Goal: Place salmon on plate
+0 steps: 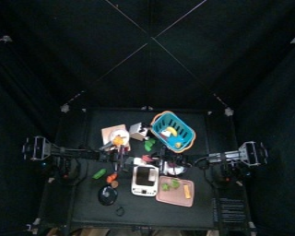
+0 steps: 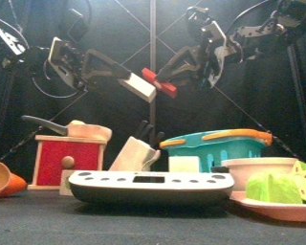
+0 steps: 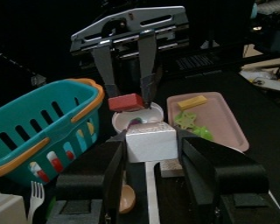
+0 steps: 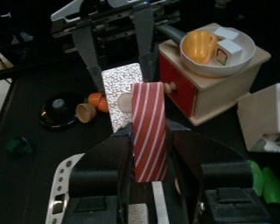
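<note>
Closest to the front camera, a white kitchen scale [image 2: 152, 186] sits low on the black table [image 2: 118, 225], flanked by a red wooden box [image 2: 66, 161] and a pink plate [image 2: 286, 207] carrying green pieces [image 2: 281, 189]. Behind it a teal basket [image 2: 216, 151] stands upright; its contents cannot be made out from the front. Above the table, the right gripper [image 4: 140, 92] is clamped on the salmon [image 4: 149, 129], a red-and-white striped slice whose long axis runs across the line of the jaws. The slice's far end meets a white block [image 3: 150, 142] clamped in the left gripper [image 3: 150, 140]. Both pieces hang in midair between the arms.
</note>
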You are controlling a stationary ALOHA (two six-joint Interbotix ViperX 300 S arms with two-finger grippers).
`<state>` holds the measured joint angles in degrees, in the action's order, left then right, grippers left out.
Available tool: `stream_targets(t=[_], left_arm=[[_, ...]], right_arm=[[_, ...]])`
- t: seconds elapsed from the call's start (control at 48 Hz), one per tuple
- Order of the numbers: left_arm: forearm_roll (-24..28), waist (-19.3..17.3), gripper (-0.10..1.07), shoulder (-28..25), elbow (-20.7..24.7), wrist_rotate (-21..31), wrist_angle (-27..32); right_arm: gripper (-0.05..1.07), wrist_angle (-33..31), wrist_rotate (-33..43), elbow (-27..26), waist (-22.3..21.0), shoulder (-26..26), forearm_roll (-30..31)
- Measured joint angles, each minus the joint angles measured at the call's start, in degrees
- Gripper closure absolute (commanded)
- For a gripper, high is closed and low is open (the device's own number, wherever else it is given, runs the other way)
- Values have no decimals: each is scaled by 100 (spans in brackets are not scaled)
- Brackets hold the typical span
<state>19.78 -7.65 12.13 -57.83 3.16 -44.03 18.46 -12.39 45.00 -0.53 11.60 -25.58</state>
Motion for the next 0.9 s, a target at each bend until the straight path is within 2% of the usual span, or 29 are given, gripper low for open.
stream_targets(t=[0.25, 0.458, 0.625, 0.708, 0.896], left_arm=[[-88, 9, 43, 35, -62, 0, 0], [-387, 0, 43, 343, -246, 0, 0], [-413, -18, 43, 756, -519, -9, 35], [-422, -18, 43, 984, -703, -9, 44], [-422, -18, 43, 1521, -1151, -9, 53]], right_arm=[[51, -580, 9, 211, 686, 404, -1635], [51, -800, 18, 334, 1503, 633, -3621], [51, -791, 9, 483, 1969, 642, -5432], [51, -703, 9, 536, 2180, 642, -6144], [51, -79, 9, 562, 2733, 642, -7110]])
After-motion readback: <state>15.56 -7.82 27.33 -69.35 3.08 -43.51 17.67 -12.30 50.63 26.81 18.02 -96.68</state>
